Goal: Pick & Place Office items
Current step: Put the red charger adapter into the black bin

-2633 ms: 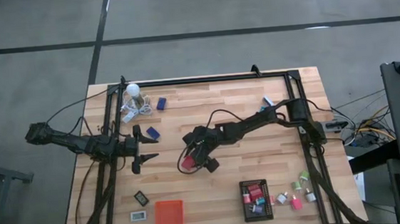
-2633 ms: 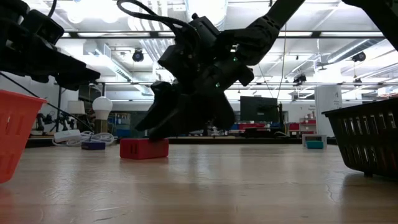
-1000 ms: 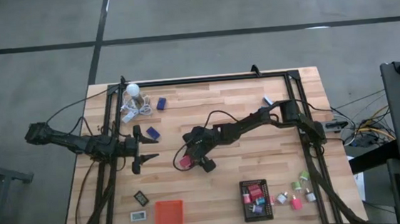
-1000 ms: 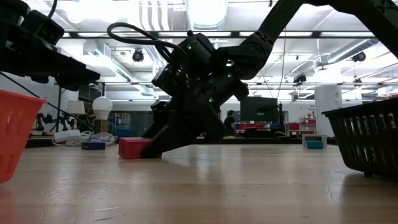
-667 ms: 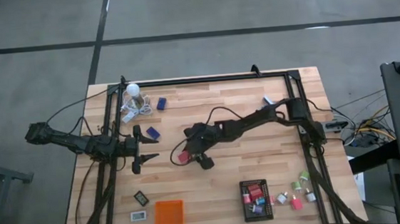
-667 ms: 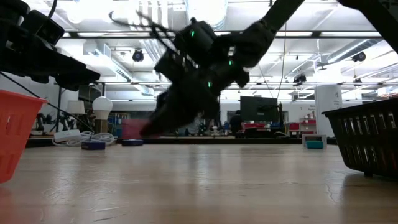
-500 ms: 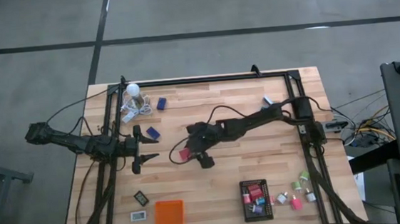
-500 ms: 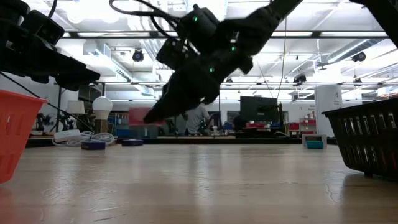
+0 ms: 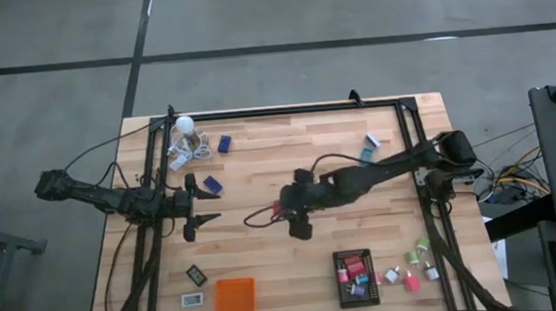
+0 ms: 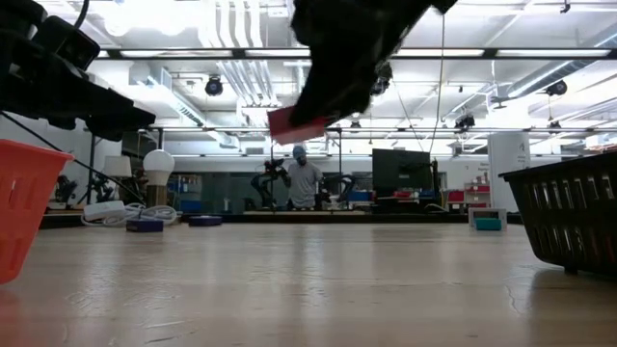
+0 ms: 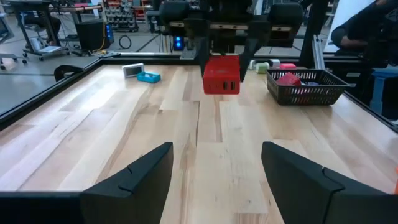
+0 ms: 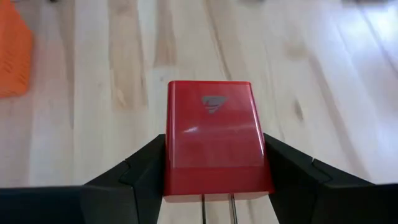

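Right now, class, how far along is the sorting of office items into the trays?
Done: several small items lie in the black tray. In hand: the right end effector holds a red block above the table. Left: blue blocks near the left end effector, more bits beside the black tray, and the orange tray looks unfilled.

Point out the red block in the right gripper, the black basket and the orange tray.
red block (image 12: 215, 137), right wrist view, top face.
black basket (image 9: 353, 278), high view, its rim.
orange tray (image 9: 234, 307), high view, its middle.
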